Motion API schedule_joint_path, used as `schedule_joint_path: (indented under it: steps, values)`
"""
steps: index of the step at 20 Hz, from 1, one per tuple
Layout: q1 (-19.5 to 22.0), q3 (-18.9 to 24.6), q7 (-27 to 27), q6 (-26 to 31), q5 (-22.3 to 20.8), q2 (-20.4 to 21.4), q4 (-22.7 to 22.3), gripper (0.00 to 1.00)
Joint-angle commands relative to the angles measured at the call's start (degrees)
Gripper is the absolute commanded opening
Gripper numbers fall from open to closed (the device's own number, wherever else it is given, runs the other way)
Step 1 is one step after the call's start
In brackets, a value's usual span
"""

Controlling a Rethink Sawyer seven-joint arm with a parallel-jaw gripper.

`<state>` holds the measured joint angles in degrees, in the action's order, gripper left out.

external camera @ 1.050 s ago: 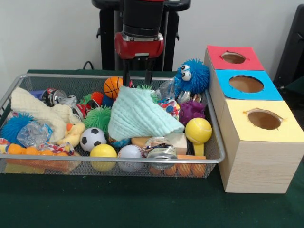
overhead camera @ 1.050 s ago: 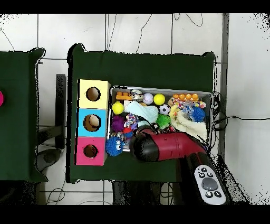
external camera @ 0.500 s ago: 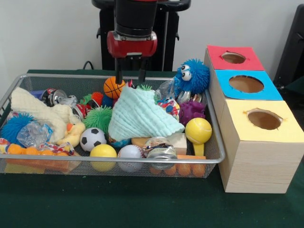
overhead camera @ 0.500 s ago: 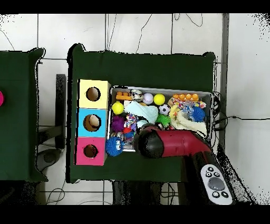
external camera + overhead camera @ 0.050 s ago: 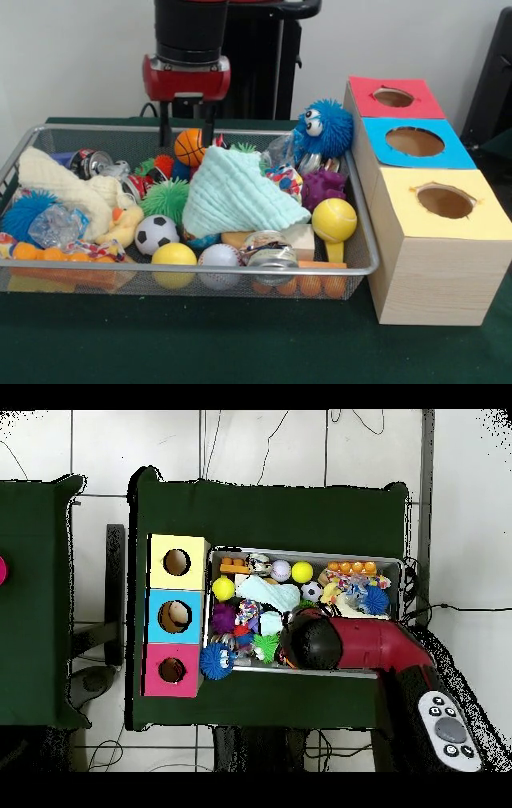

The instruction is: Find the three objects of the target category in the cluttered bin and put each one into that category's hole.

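Front view: arm hangs straight down over the wire bin's (image 5: 362,210) far rim, gripper (image 5: 186,122) w/ both fingers spread apart and nothing between them, tips just above a mini basketball (image 5: 190,146); nearby lie a mint cloth (image 5: 236,194), green spiky ball (image 5: 164,198), soccer ball (image 5: 155,234), yellow ball (image 5: 334,219) and blue fuzzy toy (image 5: 323,128) leaning toward the box w/ pink (image 5: 393,98), blue (image 5: 415,142) and yellow (image 5: 445,201) holes, right of the bin. Overhead view: red arm (image 5: 365,646) lies across the bin's (image 5: 305,553) robot-side half, hiding the gripper and basketball; box (image 5: 176,615) touches the bin's side.
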<state>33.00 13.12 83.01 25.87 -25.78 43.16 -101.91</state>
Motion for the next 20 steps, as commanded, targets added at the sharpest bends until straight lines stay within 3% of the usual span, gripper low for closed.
schedule_joint_path:
  steps: [1,9,16,20]
  values:
    - [4.09,9.56,-7.88,0.04,-3.23,-5.45,6.33,1.0]
    - [5.99,12.75,-9.29,-1.15,-5.78,-8.18,8.85,1.0]
    - [8.96,12.75,-9.94,-7.07,-14.37,-12.5,10.53,1.0]
    - [11.2,14.01,-10.37,-7.52,-17.68,-15.81,12.33,1.0]
